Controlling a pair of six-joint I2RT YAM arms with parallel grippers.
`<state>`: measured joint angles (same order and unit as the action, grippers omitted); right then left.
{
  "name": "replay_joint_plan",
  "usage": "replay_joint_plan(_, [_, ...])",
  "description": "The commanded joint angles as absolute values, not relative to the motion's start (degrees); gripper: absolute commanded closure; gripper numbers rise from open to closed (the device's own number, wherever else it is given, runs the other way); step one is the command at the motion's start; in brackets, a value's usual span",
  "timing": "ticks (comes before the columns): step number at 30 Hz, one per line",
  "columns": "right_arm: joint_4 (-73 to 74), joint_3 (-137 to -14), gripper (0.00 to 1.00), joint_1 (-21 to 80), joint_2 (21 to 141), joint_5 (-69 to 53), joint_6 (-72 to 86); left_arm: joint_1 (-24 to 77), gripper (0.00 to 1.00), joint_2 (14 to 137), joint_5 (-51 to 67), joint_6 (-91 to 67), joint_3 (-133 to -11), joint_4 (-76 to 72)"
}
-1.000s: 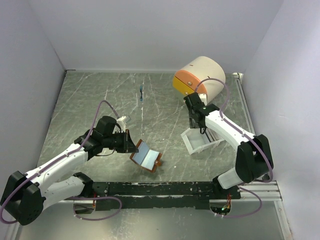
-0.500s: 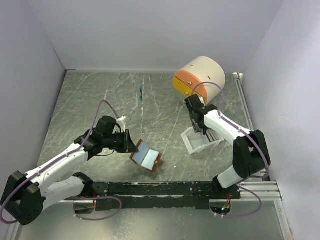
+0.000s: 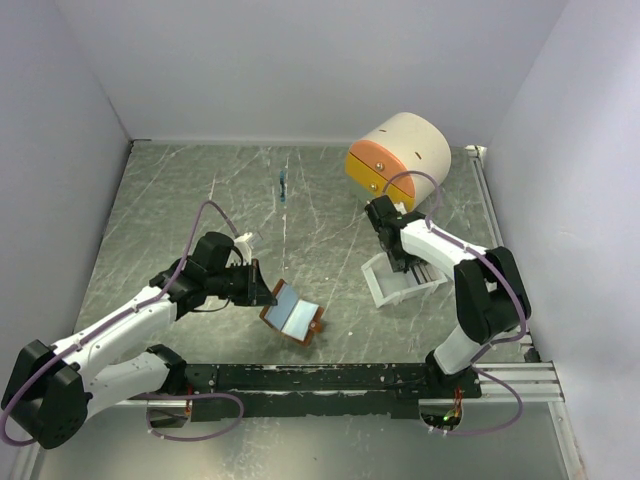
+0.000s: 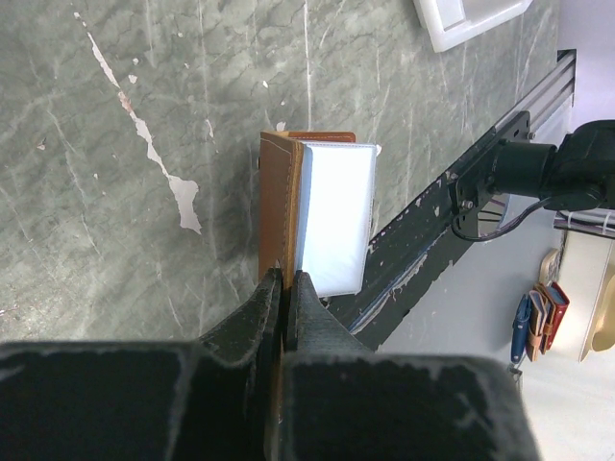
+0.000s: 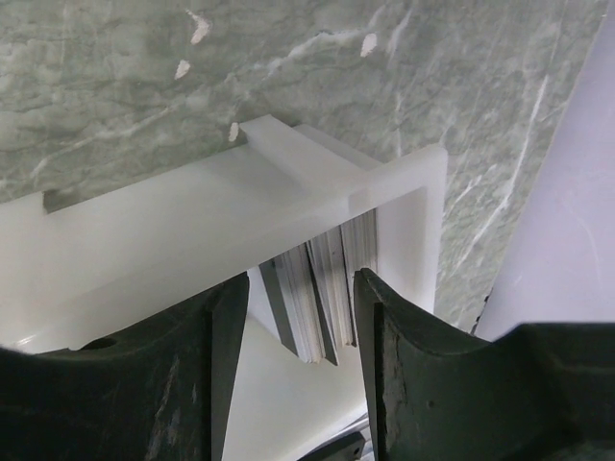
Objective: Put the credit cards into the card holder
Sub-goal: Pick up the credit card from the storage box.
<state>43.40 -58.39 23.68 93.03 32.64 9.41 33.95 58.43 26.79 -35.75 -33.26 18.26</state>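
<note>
The card holder [image 3: 293, 312], a brown bifold wallet, is held open above the table's front, its pale blue-grey inside up. My left gripper [image 3: 262, 290] is shut on its left brown flap [image 4: 281, 202], and the pale pocket panel [image 4: 334, 216] spreads to the right of the jaws. The credit cards [image 5: 327, 288] stand on edge in a grey and whitish stack inside the white tray [image 5: 192, 221]. My right gripper [image 5: 302, 283] is open with a finger on each side of the stack and a gap showing on both sides. From above, the right gripper [image 3: 395, 262] partly hides the cards.
A cream-and-orange rounded drawer box [image 3: 398, 160] stands behind the white tray [image 3: 385, 292]. A small blue object [image 3: 284, 186] lies at mid-back. The black rail [image 3: 330, 378] runs along the near edge, close behind the wallet in the left wrist view [image 4: 452, 211]. Walls enclose the table.
My right gripper has shifted a little right and down over the tray, its jaws narrowing slightly, and the arm's elbow has swung inward. The left arm and wallet have not moved.
</note>
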Motion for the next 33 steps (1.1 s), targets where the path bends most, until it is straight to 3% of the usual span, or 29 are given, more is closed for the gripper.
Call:
replay_joint_plan(1, [42.5,-58.4,0.52,23.4,93.8,37.6,10.3,34.2,0.93,57.9,28.0,-35.3,-34.0,17.1])
replay_joint_plan(16, [42.5,-58.4,0.56,23.7,92.5,35.3,9.9,34.3,0.93,57.1,27.6,-35.5,-34.0,17.2])
replay_joint_plan(23, [41.7,-57.7,0.52,24.0,93.0,34.4,10.5,34.3,0.93,58.0,27.7,-35.2,-34.4,17.4])
replay_joint_plan(33, [43.0,-58.2,0.54,24.1,94.3,40.9,13.0,34.3,0.93,57.5,27.6,-35.2,-34.4,17.4])
